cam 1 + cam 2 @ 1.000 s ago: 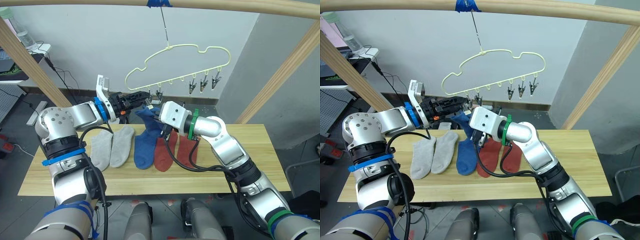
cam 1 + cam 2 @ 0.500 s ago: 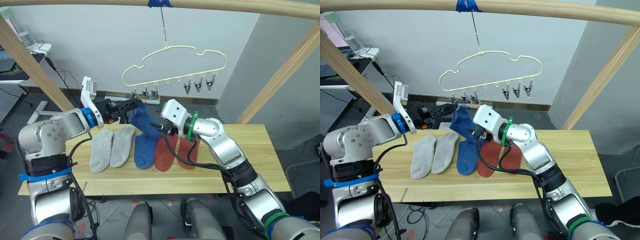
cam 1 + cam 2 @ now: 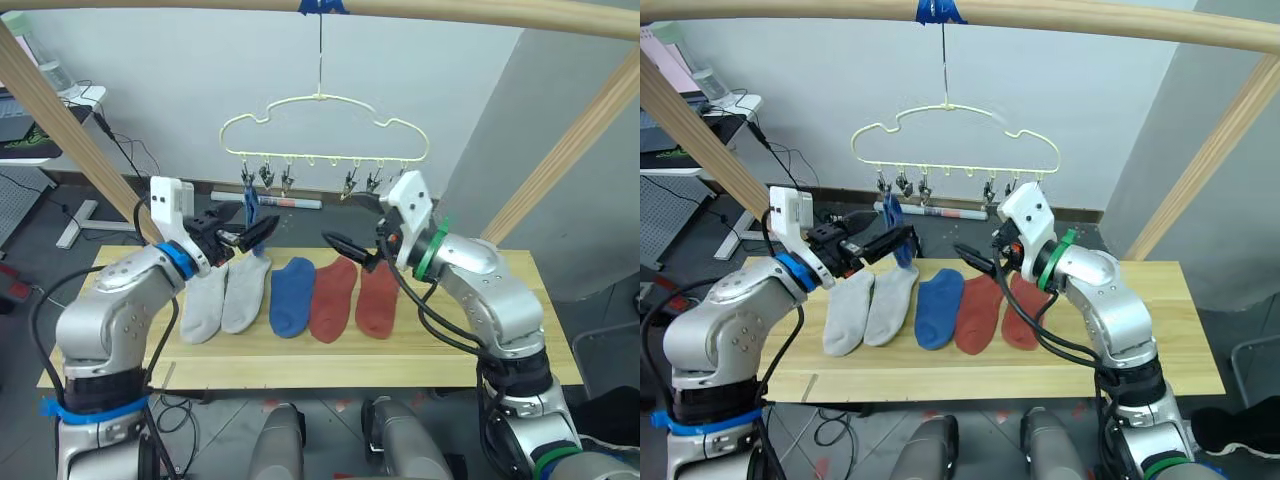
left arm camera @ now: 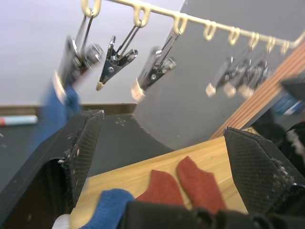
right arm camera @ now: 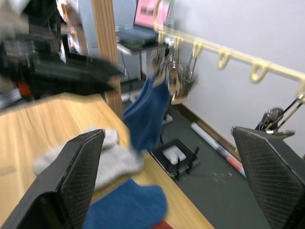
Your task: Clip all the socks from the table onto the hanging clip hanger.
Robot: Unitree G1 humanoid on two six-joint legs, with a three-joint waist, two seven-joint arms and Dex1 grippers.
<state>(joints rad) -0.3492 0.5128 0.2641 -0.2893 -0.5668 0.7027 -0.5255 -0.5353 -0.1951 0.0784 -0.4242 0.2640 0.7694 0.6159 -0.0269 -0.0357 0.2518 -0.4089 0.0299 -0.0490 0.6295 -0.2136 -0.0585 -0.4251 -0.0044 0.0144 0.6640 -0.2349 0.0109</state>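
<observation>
On the table, five socks lie side by side in a row across the middle of the light wood planks. From left to right they are two light grey socks, touching each other, then one blue sock, then two rust red socks, the last pair also touching. Bare wood lies on the near side of the row and off to the right.

Above the far part of that row, both arms are raised clear of the tabletop. The left gripper hangs over the tops of the grey socks, pointing right; its two black fingers are spread wide apart with nothing between them. The right gripper sits above the red socks, pointing left toward the other arm; its fingers are likewise spread, holding nothing. The two grippers are near each other but apart, with the blue sock on the table below the gap between them.

Farther back and higher, the clip hanger hangs by its hook from a round wooden rail marked with blue tape. Small metal clips dangle along its lower edge, a group at the left and a group at the right. A second blue sock hangs from the leftmost clip, just beyond the left gripper's tips and not touching them.
</observation>
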